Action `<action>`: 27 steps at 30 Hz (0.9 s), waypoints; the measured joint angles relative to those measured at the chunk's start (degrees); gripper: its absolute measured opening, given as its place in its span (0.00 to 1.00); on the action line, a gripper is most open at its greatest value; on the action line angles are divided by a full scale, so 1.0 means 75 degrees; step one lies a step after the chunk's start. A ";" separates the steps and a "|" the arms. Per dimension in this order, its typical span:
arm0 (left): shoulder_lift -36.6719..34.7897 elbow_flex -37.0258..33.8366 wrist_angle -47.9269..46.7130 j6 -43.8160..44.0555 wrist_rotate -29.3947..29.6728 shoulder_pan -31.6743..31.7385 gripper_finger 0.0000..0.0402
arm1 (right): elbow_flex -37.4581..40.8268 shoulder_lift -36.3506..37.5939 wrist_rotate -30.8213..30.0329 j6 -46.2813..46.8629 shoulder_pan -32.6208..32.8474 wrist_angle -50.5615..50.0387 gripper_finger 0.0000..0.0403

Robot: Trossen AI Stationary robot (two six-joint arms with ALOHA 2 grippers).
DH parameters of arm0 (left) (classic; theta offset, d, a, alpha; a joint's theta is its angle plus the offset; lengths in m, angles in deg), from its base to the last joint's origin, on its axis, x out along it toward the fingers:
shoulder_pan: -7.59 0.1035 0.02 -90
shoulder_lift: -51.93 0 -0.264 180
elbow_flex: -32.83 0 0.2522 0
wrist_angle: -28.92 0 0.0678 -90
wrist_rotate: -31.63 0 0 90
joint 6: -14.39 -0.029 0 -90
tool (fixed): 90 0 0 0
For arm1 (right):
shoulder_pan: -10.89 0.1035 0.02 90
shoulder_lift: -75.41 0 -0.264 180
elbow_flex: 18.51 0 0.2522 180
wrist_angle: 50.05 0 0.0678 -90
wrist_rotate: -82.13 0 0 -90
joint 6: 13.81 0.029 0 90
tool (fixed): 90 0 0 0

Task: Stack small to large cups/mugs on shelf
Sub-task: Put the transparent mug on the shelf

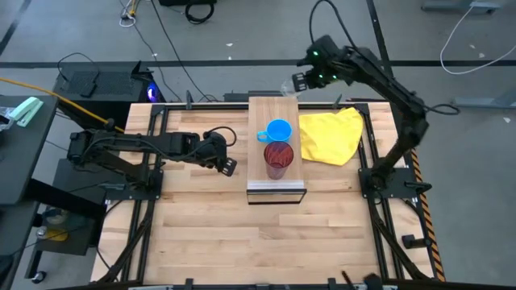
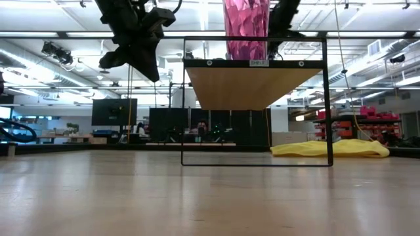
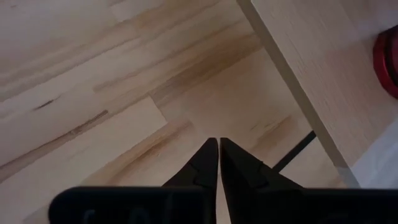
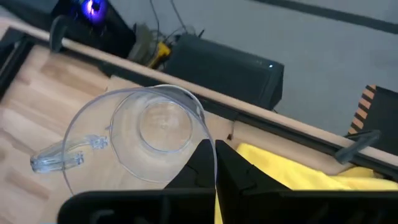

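Note:
The light-wood shelf (image 1: 262, 113) stands in the table's middle. On it a blue mug (image 1: 278, 130) sits upright, with a red tumbler (image 1: 278, 159) upright just nearer. My right gripper (image 1: 297, 83) hovers over the shelf's far end, shut on a small clear glass cup (image 4: 146, 134) with a handle (image 4: 53, 158). My left gripper (image 1: 229, 166) hangs shut and empty above the table, left of the shelf. In the left wrist view its gripper (image 3: 218, 146) points at bare planks beside the shelf's edge (image 3: 298, 81). My right gripper pinches the clear cup's thin wall at the rim (image 4: 200, 127) between its two fingers, on the side away from the handle. The fingers (image 4: 205, 158) slant down from the far right. The cup is lifted clear and tilted, its mouth facing the wrist camera.
A yellow cloth (image 1: 330, 135) lies on the table right of the shelf. The shelf's dark metal frame (image 2: 328, 98) stands at its near end. Bare planks spread across the table's near half. Cables and boxes lie on the floor past the far edge.

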 joint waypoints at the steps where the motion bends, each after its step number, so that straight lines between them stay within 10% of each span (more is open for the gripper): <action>1: 0.0000 0.0000 -0.0004 0.0047 0.0000 0.0000 0.05 | -0.0218 -0.0195 0.0079 -0.0092 -0.0004 -0.0106 0.00; 27: 0.0000 0.0000 -0.0004 0.0281 0.1079 0.0000 0.04 | -0.1123 -0.1909 0.0396 0.1239 0.0601 -0.1071 0.00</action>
